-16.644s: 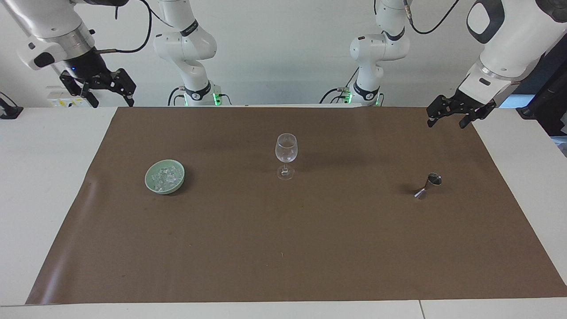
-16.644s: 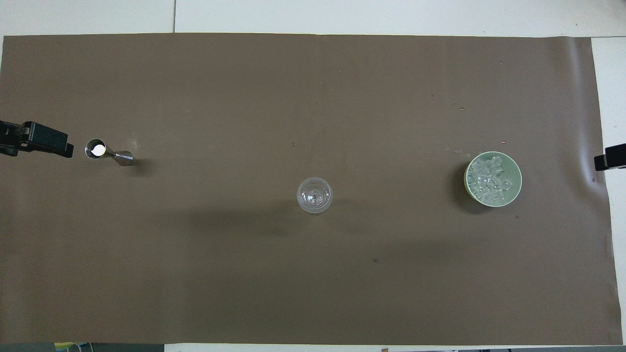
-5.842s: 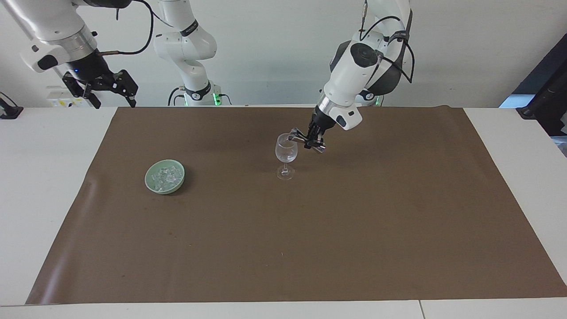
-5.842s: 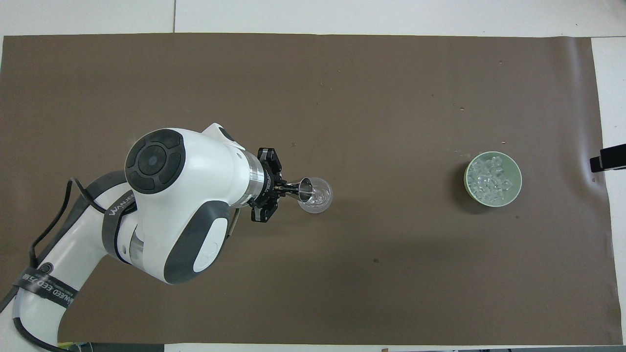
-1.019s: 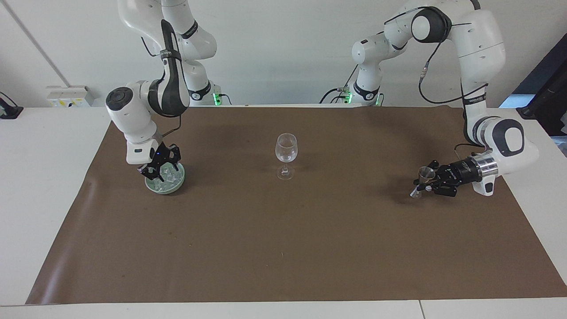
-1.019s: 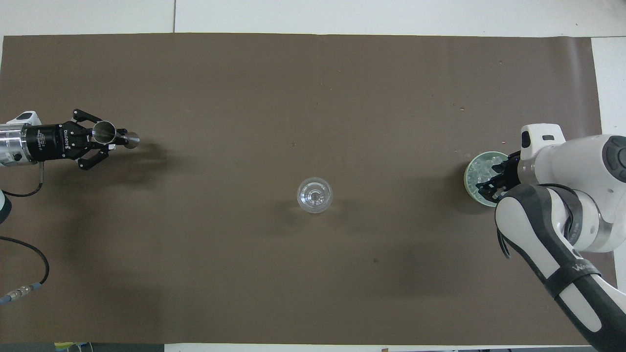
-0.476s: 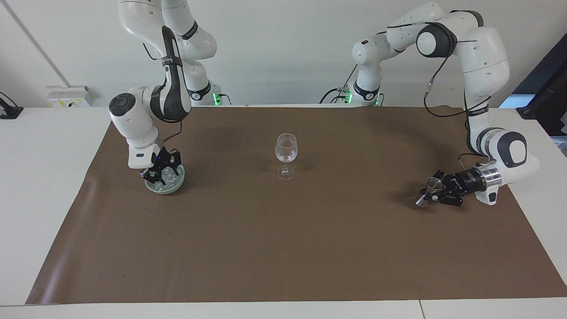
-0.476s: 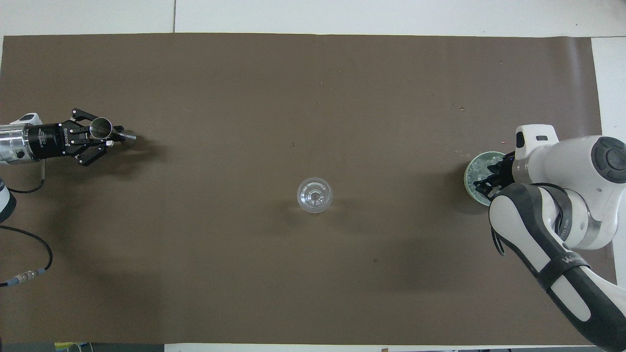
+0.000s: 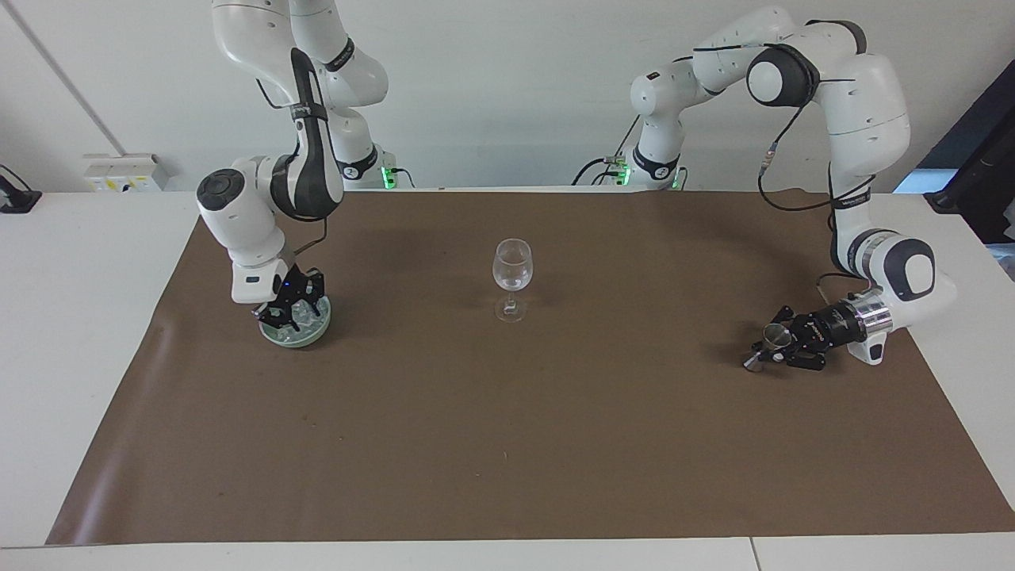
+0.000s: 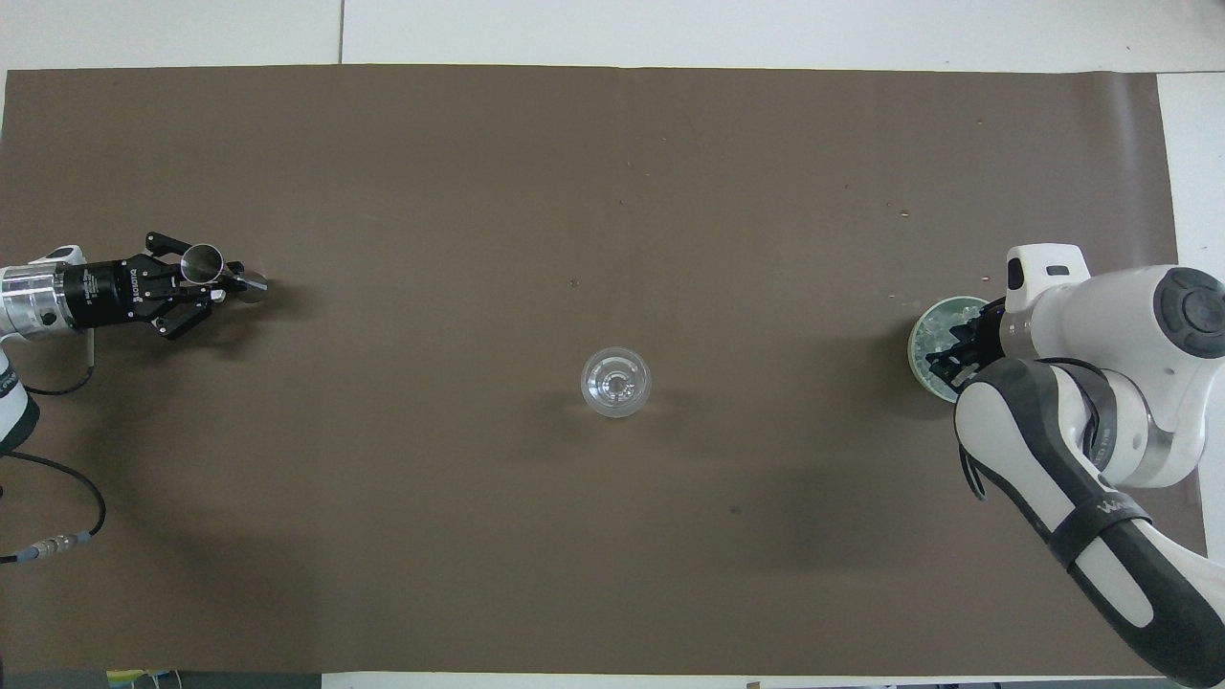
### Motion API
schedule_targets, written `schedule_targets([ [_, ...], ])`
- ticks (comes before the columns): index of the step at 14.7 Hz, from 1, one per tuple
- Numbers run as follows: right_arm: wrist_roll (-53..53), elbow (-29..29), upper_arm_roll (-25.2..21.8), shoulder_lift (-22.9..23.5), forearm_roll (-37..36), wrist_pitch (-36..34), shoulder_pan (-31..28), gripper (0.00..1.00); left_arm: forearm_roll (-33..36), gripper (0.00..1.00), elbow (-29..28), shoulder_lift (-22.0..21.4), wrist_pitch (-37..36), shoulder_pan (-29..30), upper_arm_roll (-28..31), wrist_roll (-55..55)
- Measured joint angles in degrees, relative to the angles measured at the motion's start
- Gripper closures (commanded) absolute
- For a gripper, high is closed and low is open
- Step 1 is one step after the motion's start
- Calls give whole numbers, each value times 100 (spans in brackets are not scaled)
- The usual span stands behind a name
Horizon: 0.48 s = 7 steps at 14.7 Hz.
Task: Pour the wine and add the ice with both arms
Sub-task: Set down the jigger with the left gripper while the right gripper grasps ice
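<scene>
A clear wine glass [image 9: 512, 266] stands upright mid-mat, also in the overhead view [image 10: 615, 382]. A pale green bowl [image 9: 295, 341] holds the ice [image 9: 307, 316], several small clear cubes, toward the right arm's end of the table. My right gripper [image 9: 292, 309] is down in the bowl among the cubes; in the overhead view [image 10: 957, 356] the arm hides most of the bowl [image 10: 914, 349]. My left gripper [image 9: 767, 349] lies low and level, shut on a steel jigger [image 9: 773, 337] whose foot is at the mat, toward the left arm's end [image 10: 206, 263].
A brown mat [image 9: 507, 444] covers most of the white table [image 9: 71, 333]. A cable [image 10: 57, 545] from the left arm hangs over the mat's corner nearest the robots.
The right gripper has sunk a little deeper into the ice bowl. The left gripper has lowered the jigger slightly, to the mat. The glass has not moved.
</scene>
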Motion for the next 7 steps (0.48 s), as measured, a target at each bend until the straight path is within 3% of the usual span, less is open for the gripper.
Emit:
schedule_targets([
  [7,0,-9,0,1,3,0,0,52,318,0,23,-6,6,23,66,-4],
])
